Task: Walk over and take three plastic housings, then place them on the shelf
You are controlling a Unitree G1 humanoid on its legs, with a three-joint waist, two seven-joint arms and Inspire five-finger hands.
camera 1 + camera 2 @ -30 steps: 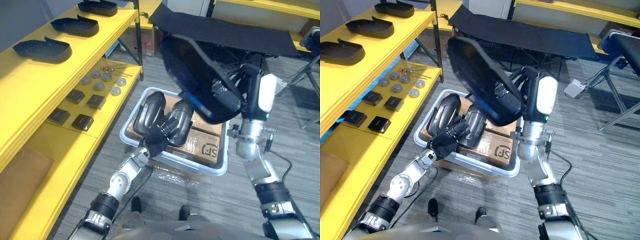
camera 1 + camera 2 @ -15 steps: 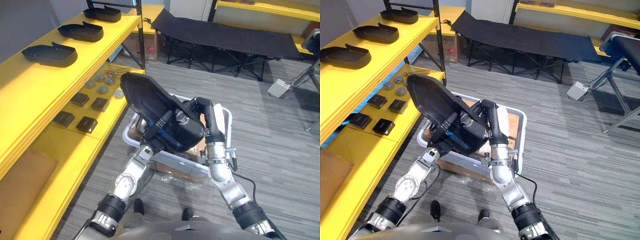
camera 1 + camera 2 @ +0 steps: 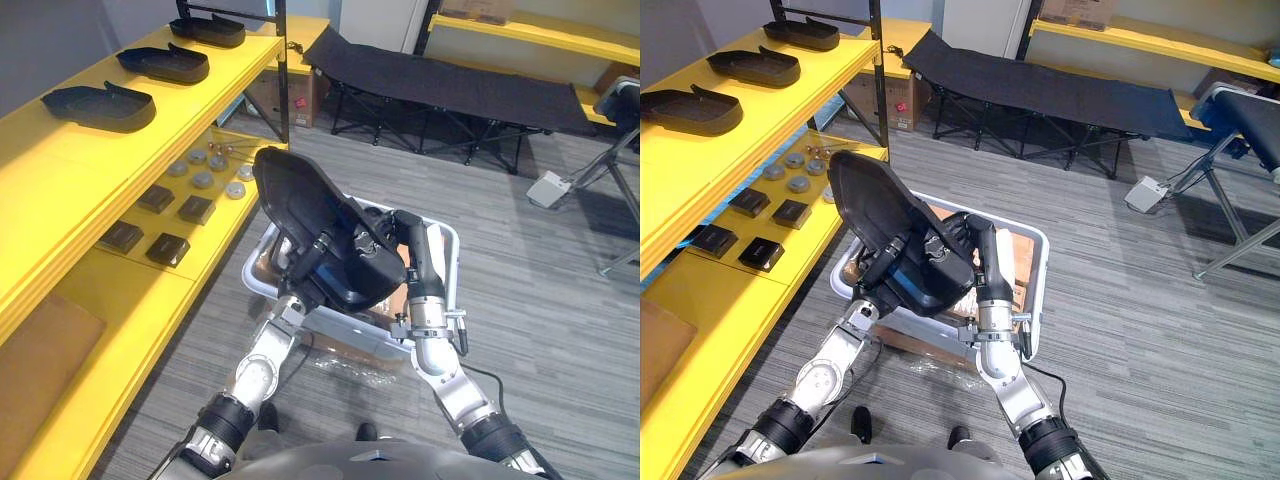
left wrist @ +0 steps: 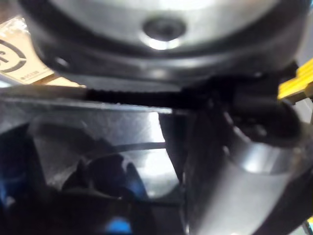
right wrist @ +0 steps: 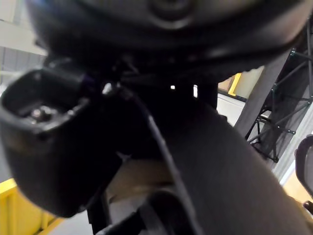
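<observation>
Housing [image 3: 300, 205] held over bin [image 3: 1041, 265] rim — open floor [image 3: 540, 290] rt.

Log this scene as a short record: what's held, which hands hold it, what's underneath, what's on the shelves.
held item: black plastic housing, lifted above the bin
left hand: curled on the housing's lower side
right hand: curled on its other side
below: white bin on the floor
top shelf: three housings in a row
lower shelf: dark square parts, round discs
</observation>
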